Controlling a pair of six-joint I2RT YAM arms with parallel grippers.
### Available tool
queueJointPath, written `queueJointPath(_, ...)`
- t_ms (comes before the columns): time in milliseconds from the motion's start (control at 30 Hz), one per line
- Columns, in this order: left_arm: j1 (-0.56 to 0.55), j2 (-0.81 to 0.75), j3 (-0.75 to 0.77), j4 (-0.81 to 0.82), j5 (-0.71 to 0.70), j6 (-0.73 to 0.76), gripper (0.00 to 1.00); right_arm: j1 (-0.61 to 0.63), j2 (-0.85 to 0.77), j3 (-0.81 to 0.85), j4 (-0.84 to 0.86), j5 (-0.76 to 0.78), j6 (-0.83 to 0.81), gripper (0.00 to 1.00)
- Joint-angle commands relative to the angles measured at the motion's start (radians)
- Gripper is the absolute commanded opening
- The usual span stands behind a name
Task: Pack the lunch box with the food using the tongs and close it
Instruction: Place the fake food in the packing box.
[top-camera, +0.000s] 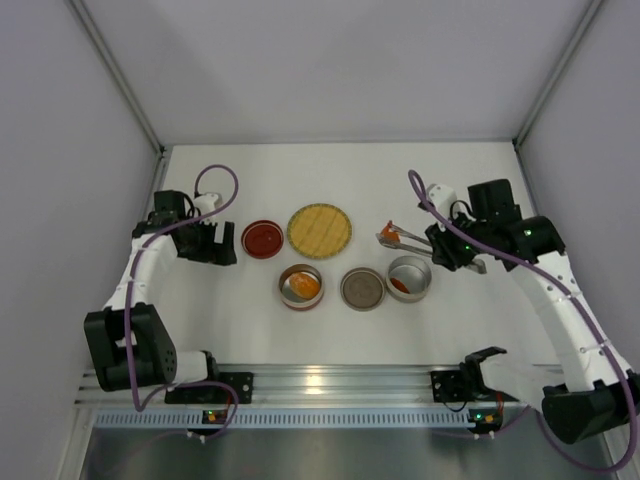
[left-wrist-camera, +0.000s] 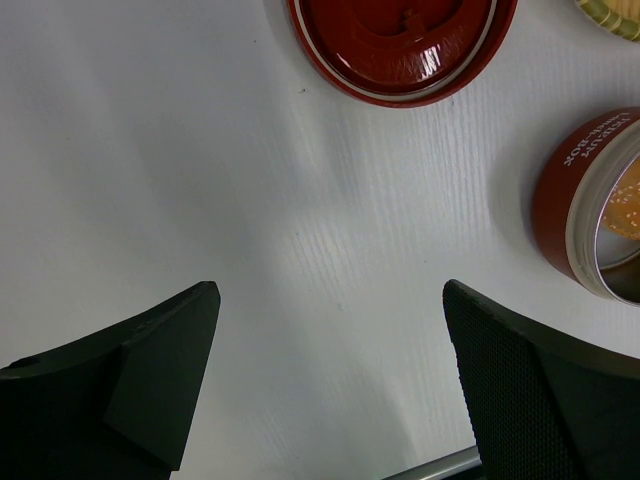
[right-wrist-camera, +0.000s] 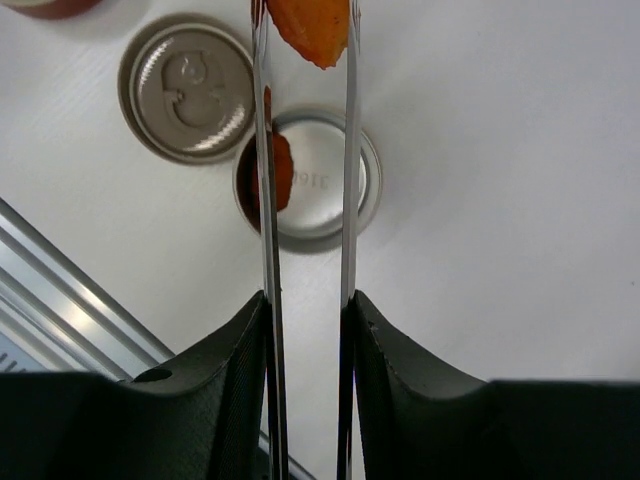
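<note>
My right gripper (right-wrist-camera: 307, 300) is shut on the silver tongs (right-wrist-camera: 264, 200), both thin arms pressed between its fingers. The tongs' tips pinch an orange piece of food (right-wrist-camera: 310, 25) above the table. Below them stands the open silver lunch box tin (right-wrist-camera: 330, 205) with a red-orange piece (right-wrist-camera: 284, 175) inside. In the top view the tongs (top-camera: 400, 238) point left from the right gripper (top-camera: 450, 246), just behind the silver tin (top-camera: 408, 278). A red tin (top-camera: 301, 286) holds orange food. My left gripper (left-wrist-camera: 330, 295) stands open over bare table, near the red lid (left-wrist-camera: 400, 45).
A silver lid (top-camera: 363, 288) lies between the two tins. The round yellow woven plate (top-camera: 320, 230) sits behind them, beside the red lid (top-camera: 262, 239). An aluminium rail (top-camera: 320, 385) runs along the near table edge. White walls enclose the left, right and back.
</note>
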Motion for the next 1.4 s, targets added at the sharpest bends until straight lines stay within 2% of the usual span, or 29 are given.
queueJointPath(0,-0.001,0.015,0.047,-0.004,0.035,0.014,0.98,-0.082,-0.091,-0.031,-0.141,-0.046,-0.115,0.02)
queueJointPath(167,-0.001,0.03,0.067,-0.006,0.058,-0.003,0.98,-0.123,-0.2,-0.089,-0.261,0.003,-0.218,0.02)
queueJointPath(300,-0.001,0.035,0.07,-0.003,0.074,-0.016,0.98,-0.137,-0.225,-0.122,-0.291,0.021,-0.242,0.02)
queueJointPath(500,-0.001,0.035,0.069,-0.002,0.08,-0.024,0.98,-0.142,-0.2,-0.192,-0.218,0.014,-0.236,0.03)
queueJointPath(767,-0.001,0.02,0.079,-0.01,0.048,-0.006,0.98,-0.16,-0.099,-0.168,-0.137,-0.003,-0.235,0.04)
queueJointPath(867,-0.001,0.018,0.076,-0.013,0.04,-0.003,0.98,-0.162,-0.079,-0.154,-0.131,-0.014,-0.236,0.1)
queueJointPath(900,-0.001,0.018,0.075,-0.013,0.04,-0.003,0.98,-0.163,-0.078,-0.152,-0.132,-0.018,-0.236,0.18)
queueJointPath(1000,0.001,0.023,0.073,-0.013,0.038,-0.003,0.98,-0.163,-0.076,-0.143,-0.13,-0.021,-0.241,0.29)
queueJointPath(1167,-0.001,0.021,0.079,-0.015,0.038,-0.001,0.98,-0.172,-0.071,-0.106,-0.138,-0.031,-0.238,0.37)
queueJointPath(1300,-0.001,0.017,0.084,-0.022,0.038,0.002,0.98,-0.185,-0.071,-0.062,-0.153,-0.052,-0.238,0.49)
queueJointPath(1367,-0.001,0.013,0.084,-0.027,0.032,0.011,0.98,-0.188,-0.064,-0.039,-0.163,-0.055,-0.238,0.5)
